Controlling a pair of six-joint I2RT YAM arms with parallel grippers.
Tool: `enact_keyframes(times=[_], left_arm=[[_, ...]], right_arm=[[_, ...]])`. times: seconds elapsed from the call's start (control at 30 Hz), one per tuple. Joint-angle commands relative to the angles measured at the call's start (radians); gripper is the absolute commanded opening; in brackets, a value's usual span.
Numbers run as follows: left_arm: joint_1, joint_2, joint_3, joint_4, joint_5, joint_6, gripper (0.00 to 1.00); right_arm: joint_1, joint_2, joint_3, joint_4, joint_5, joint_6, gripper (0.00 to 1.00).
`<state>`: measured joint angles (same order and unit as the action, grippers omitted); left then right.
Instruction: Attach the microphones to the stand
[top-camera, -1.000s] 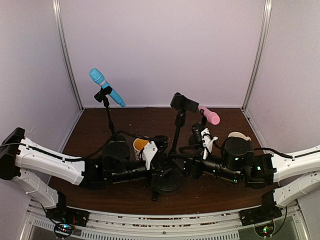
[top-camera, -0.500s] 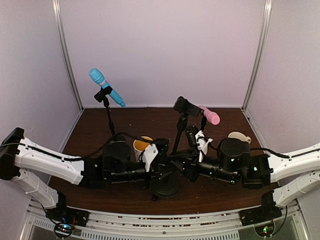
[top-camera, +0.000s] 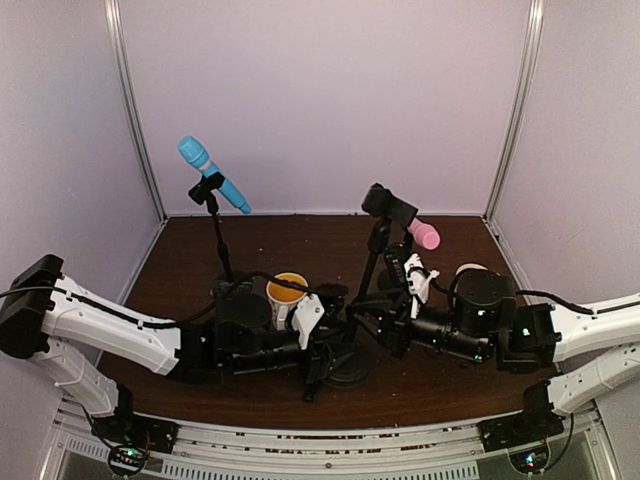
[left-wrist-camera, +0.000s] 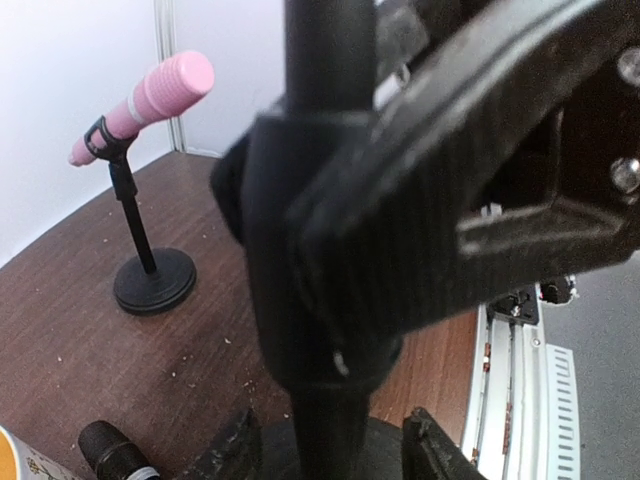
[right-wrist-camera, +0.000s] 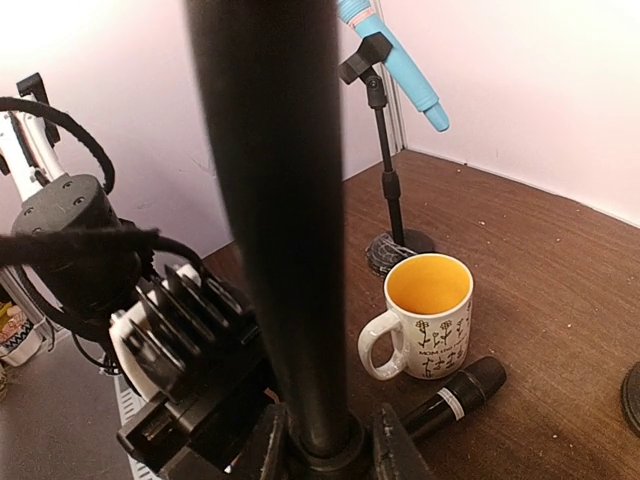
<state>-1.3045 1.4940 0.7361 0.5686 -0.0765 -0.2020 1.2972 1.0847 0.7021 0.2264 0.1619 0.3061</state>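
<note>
The light blue microphone (top-camera: 213, 175) sits clipped on the back left stand; it also shows in the right wrist view (right-wrist-camera: 395, 60). The pink microphone (top-camera: 424, 235) sits clipped on the back right stand (left-wrist-camera: 153, 283). The black microphone (right-wrist-camera: 455, 395) lies flat on the table beside the mug, and its end shows in the left wrist view (left-wrist-camera: 115, 450). The middle stand (top-camera: 372, 270) stands upright with an empty clip (top-camera: 390, 205). My right gripper (right-wrist-camera: 330, 440) is shut on its pole low down. My left gripper (left-wrist-camera: 335, 450) straddles the same pole just above the base, with a gap on each side.
A white mug with a yellow inside (top-camera: 287, 293) stands just behind my left gripper, handle toward the gripper. A second mug (top-camera: 470, 270) is partly hidden behind my right arm. The booth walls close in the back and both sides.
The middle stand has shifted right and come more upright, its clip moving right and up. My right arm drew back right with it; my left gripper followed forward and right.
</note>
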Motion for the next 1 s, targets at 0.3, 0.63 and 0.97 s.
enact_keyframes(times=[0.3,0.63,0.97], left_arm=[[-0.002,-0.023,0.006,0.063,0.03,0.029,0.26],[-0.001,-0.072,-0.031,0.14,0.284,0.054,0.0],[-0.001,-0.083,-0.032,0.179,0.395,0.051,0.0]], right_arm=[[-0.007,0.015,0.019,0.075,-0.05,-0.012,0.0],[-0.157,0.04,0.011,0.082,-0.757,-0.146,0.0],[-0.28,0.03,0.045,-0.18,-0.715,-0.258,0.37]])
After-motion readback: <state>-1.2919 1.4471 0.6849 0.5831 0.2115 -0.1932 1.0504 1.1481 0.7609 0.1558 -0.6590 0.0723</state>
